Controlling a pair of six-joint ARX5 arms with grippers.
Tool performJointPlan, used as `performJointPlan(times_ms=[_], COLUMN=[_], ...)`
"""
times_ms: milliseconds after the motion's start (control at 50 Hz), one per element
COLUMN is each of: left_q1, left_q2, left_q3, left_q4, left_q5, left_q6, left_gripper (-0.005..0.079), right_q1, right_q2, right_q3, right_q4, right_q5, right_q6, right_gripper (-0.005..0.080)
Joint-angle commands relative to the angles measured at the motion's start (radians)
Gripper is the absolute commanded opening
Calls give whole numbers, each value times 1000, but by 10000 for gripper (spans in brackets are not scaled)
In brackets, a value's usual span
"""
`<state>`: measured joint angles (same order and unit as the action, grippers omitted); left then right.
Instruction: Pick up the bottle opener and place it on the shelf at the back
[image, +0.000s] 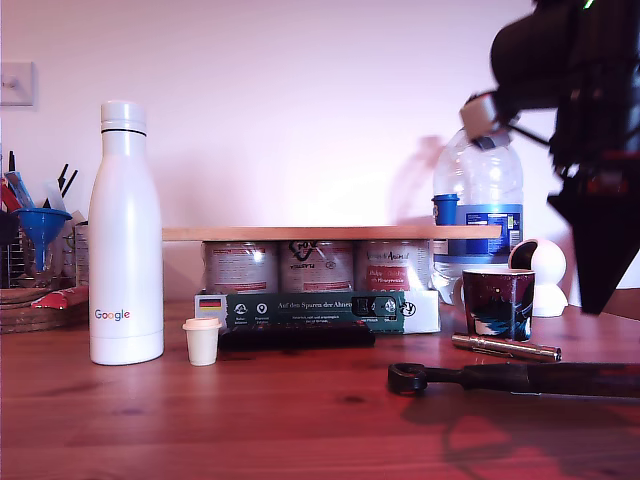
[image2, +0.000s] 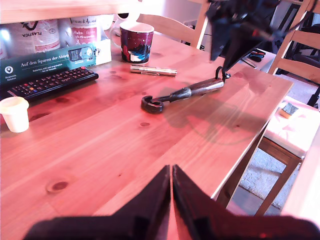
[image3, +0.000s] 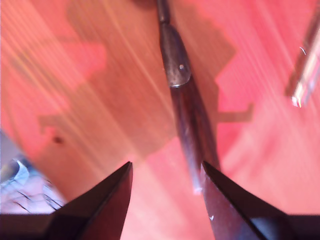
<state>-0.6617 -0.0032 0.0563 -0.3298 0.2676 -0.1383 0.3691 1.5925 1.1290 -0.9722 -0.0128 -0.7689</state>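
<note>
Nearest the exterior camera lies the long slim bottle opener with dark brown wooden handle and black ring-shaped metal head (image: 500, 377), flat on the reddish-brown wooden tabletop (image: 300, 430) toward the exterior view's right, its ring pointing to that view's left. Just beyond it rests a short silver metal cylinder (image: 505, 347), then a dark patterned mug (image: 498, 302).

My second tool (image3: 165, 195) hovers above the handle end with its dark jaws spread moderately; the handle passes between them, close to one fingertip (image3: 225, 200), not yet touched. My first tool (image2: 171, 200) hangs well apart over bare tabletop, its jaws pressed together on nothing.

I judge the opener rigid and fairly light, head-heavy toward the metal ring. The varnished wood looks smooth and rounded, so it could roll or twist in a pinch. I would close across the handle's thick middle, nearer the metal collar, rather than at the cord end.

Far behind, the thin light wooden plank shelf (image: 330, 232) sits on three tin cans (image: 315, 265), its top free except for a small blue cup.
</note>
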Motion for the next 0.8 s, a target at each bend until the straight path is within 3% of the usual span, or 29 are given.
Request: performJointPlan(times_ms=[0,300,780], left_q1=[-3,-3,-3], left_q2=[-9,-9,-9], left_q3=[-14,-14,-14], left_q4=[-7,-7,-7], left_q5=[1,0,0], left_q6=[4,7,7], left_gripper=[-24,-24,-24], right_q1=[12,24,37], right_q2=[16,42,180], right_q3=[0,0,1], right_q4=[24,153,204], right_q5=[0,-3,-2], right_q6=[-34,-103,-128], right_gripper=[394,393,393])
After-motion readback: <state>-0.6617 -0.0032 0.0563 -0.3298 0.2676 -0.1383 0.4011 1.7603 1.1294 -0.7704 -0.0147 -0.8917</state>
